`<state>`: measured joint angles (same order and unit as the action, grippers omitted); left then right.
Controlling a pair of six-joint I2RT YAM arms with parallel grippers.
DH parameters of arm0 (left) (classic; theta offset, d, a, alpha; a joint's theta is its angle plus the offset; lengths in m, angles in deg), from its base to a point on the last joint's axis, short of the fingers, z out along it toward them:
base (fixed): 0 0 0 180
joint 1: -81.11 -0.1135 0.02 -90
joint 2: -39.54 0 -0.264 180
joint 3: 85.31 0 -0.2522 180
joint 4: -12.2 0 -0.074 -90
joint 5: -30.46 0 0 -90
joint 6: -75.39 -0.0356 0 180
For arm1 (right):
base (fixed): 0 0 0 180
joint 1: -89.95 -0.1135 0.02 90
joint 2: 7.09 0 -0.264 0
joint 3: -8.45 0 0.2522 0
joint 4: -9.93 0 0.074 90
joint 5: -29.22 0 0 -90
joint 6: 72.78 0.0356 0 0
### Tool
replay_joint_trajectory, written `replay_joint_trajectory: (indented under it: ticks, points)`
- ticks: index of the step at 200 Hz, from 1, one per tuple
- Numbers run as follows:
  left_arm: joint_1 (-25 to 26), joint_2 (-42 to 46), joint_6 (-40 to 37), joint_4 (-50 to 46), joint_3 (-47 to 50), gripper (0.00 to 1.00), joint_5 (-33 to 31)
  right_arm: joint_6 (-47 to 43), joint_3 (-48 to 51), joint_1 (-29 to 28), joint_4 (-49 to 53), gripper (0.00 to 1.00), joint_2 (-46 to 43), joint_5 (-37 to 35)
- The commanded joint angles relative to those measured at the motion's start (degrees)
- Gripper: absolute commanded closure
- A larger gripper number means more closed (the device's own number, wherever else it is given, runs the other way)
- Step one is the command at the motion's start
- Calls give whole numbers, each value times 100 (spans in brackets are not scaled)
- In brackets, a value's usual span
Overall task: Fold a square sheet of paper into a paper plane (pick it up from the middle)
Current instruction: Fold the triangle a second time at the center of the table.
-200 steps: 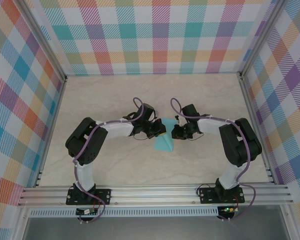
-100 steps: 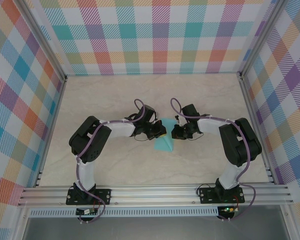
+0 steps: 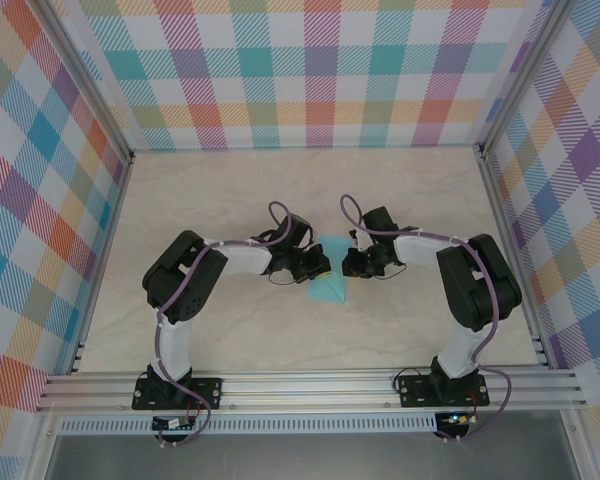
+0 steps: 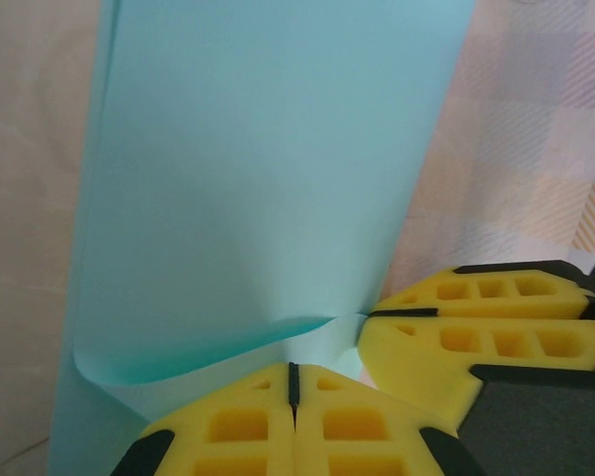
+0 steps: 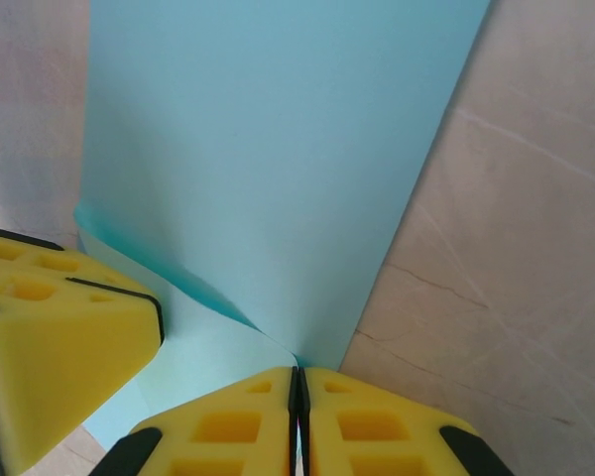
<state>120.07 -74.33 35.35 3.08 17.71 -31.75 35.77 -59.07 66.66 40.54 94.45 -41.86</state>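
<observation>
Left gripper (image 4: 294, 385) pinches closed and right gripper (image 5: 297, 382) sits slightly open on an edge of the light, floppy, crease-prone paper sheet (image 4: 258, 178).

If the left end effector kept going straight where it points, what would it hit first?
The teal sheet of paper, right before the left end effector, which seems to pinch its edge already. The right end effector sits just beside.

We've got a plain light-teal sheet of paper (image 4: 268, 178), yellow pads (image 4: 248, 426) with black edging on the left gripper (image 4: 293, 382) and right gripper (image 5: 297, 382), a beige marbled table (image 3: 230, 190), pastel plaid walls (image 3: 310, 70) in pink, teal, orange and purple, and arms (image 3: 242, 258) that look black and white, we think.
</observation>
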Motion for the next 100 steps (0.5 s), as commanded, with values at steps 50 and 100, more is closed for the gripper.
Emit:
replay_joint_trajectory:
  ticks: [50, 100]
  points:
    - [76, -162, -136, -122, 117, 100, -124, -88, -118, 17, 179, 85, 5, -55]
    - [72, -174, -143, -122, 126, 100, -143, 16, -50, 17, 414, 72, -543, -213]
